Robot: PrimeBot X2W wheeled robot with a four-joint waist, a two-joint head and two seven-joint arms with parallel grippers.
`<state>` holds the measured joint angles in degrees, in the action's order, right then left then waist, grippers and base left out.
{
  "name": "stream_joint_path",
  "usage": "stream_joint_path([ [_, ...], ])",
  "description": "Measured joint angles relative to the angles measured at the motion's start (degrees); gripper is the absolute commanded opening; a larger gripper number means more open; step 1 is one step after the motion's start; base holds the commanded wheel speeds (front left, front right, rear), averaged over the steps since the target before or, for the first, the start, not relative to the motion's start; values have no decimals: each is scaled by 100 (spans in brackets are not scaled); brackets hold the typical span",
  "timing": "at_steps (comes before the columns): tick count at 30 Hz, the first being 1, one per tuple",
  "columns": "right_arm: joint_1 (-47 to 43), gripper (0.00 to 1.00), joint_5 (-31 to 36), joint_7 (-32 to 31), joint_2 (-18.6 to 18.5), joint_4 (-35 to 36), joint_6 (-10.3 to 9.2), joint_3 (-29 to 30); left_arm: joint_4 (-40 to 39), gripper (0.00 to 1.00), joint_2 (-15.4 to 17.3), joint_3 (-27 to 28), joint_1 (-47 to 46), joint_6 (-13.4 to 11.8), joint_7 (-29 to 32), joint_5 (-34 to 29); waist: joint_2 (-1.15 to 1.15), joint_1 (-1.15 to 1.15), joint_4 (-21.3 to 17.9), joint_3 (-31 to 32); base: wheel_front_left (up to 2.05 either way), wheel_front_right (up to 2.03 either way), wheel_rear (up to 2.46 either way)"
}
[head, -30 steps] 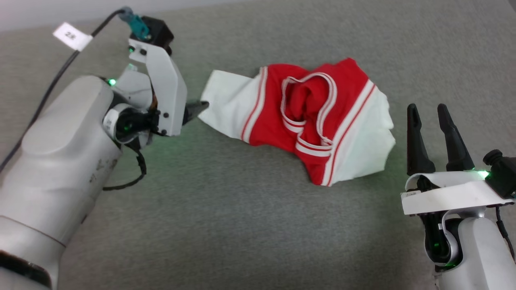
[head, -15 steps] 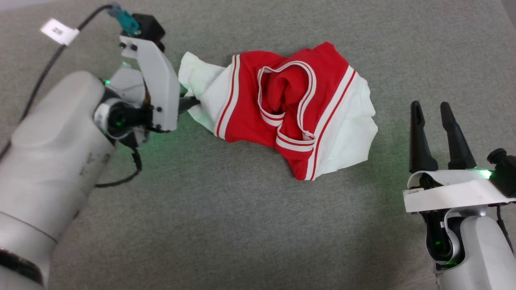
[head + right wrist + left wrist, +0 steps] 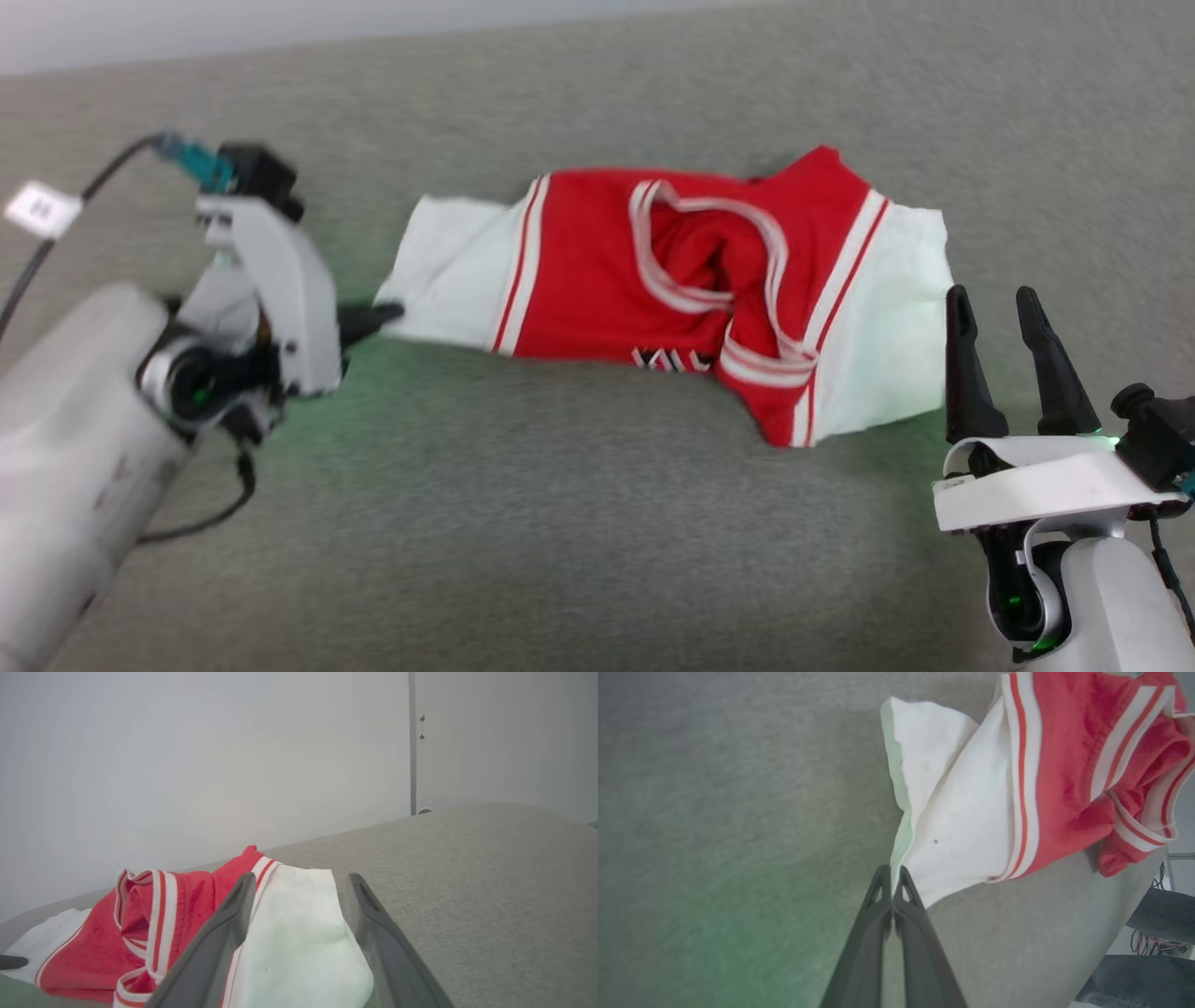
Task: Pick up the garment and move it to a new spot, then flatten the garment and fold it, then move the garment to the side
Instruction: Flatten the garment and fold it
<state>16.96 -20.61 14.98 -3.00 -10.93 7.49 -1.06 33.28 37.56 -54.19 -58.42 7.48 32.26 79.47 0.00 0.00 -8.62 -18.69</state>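
A red jersey-style garment (image 3: 597,280) with white sleeves lies crumpled on the grey cloth-covered surface (image 3: 560,523), about the middle of it and stretched out left to right. Its striped white-and-red neck trim (image 3: 709,252) curls open on top. A strip of black, white-edged lettering (image 3: 667,359) peeks out along the near edge.

The left gripper (image 3: 387,313) reaches in low from the left. Its two dark fingers (image 3: 878,933) are pressed together, pinching the near corner of the left white sleeve (image 3: 943,826) right at their tips. From that corner the sleeve fans out towards the red body.

The right gripper (image 3: 990,297) stands at the near right with its fingers (image 3: 219,933) spread apart and nothing between them, pointing away towards the far side. Its tips sit at the edge of the right white sleeve (image 3: 887,317). I cannot tell whether they touch the cloth.

A black cable (image 3: 103,182) with a white tag (image 3: 39,208) runs off from the left wrist. A pale wall (image 3: 187,765) rises beyond the far edge of the surface.
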Motion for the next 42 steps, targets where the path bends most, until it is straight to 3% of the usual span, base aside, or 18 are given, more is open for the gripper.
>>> stream_joint_path([
  [5, -5, 100, 53, -1, -9, -26, 0, 19, -178, 0, 350, 25, 541, 0, -148, 252, 0, 0, 360, 241, 0, 0, 0],
  [13, -30, 100, 54, 0, -93, -62, 0, -13, 91, 0, 330, -48, 834, 0, -365, 254, 0, 0, 611, 509, 0, 0, 0],
  [14, -36, 100, 54, 0, -112, -67, 0, -24, 134, 6, 311, -45, 844, 0, -392, 257, 0, 0, 599, 513, 0, 0, 0],
  [15, -46, 100, 54, 0, -134, -70, 0, -40, 170, 21, 283, -47, 856, 0, -407, 264, 0, 0, 579, 514, 0, 0, 0],
  [16, -56, 100, 55, 0, -164, -75, 0, -52, 196, 47, 261, -49, 861, 0, -422, 266, 0, 0, 557, 515, 0, 0, 0],
  [17, -59, 100, 56, 0, -201, -85, 0, -70, 196, 89, 254, -62, 862, 0, -465, 259, 0, 0, 537, 520, 0, 0, 0],
  [18, -59, 100, 65, -1, -244, -96, 0, -88, 199, 100, 249, -62, 865, 0, -532, 244, 0, 0, 525, 533, 0, 0, 0],
  [25, -73, 100, 157, -215, -714, -91, 0, -381, 105, 100, 375, -94, 985, 0, -1193, -16, 0, 0, 550, 725, 0, 0, 0],
  [32, -160, 100, 288, -811, -1450, 60, 0, -1017, -336, 100, 502, -20, 1347, -11, -2847, -638, 0, 0, 730, 923, 0, 0, 0],
  [38, -242, 100, 33, -1629, -2254, 224, 1, -1762, -783, 100, 268, 77, 1999, -515, -4262, -999, 0, 0, 984, 1018, 0, 0, 0],
  [42, -217, 100, -237, -2353, -2993, 390, 1, -2465, -1127, 100, 147, 149, 2443, -868, -4662, -1376, 0, 0, 1173, 1015, 0, 0, 0],
])
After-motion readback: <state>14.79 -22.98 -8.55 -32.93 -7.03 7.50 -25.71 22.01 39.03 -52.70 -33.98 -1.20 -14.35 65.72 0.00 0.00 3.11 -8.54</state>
